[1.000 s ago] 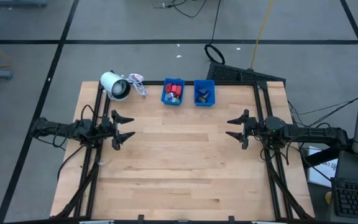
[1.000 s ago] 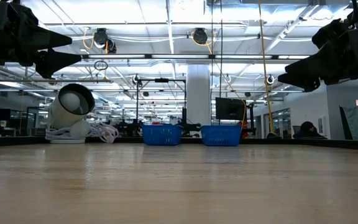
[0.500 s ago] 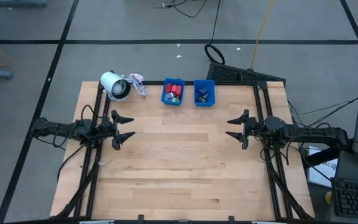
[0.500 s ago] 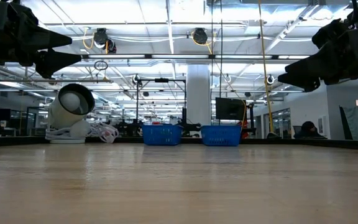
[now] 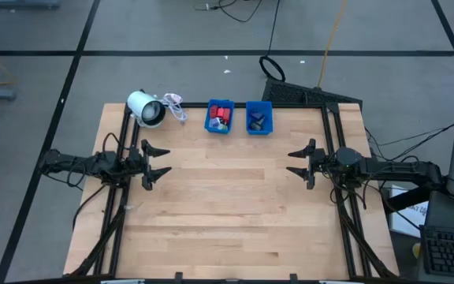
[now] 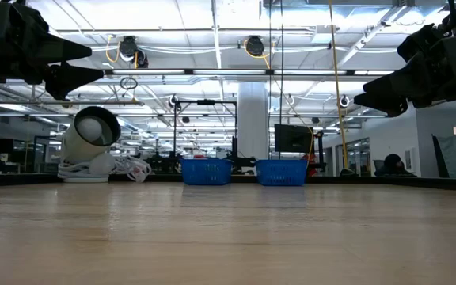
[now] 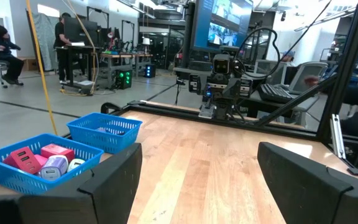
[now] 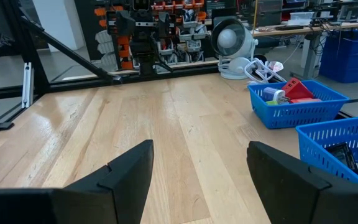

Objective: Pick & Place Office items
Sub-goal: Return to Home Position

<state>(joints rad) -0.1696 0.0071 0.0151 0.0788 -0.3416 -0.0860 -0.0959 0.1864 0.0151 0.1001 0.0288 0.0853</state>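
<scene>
Two blue bins stand side by side at the table's far edge. The left bin holds red, pink and pale office items. The right bin holds dark items. My left gripper is open and empty above the table's left side. My right gripper is open and empty above the table's right side. Both point toward the table's middle, well nearer than the bins.
A white lamp with a white cable lies at the far left corner. Bare wood lies between and in front of the grippers. Dark frame rails run along both sides. People show in the room beyond.
</scene>
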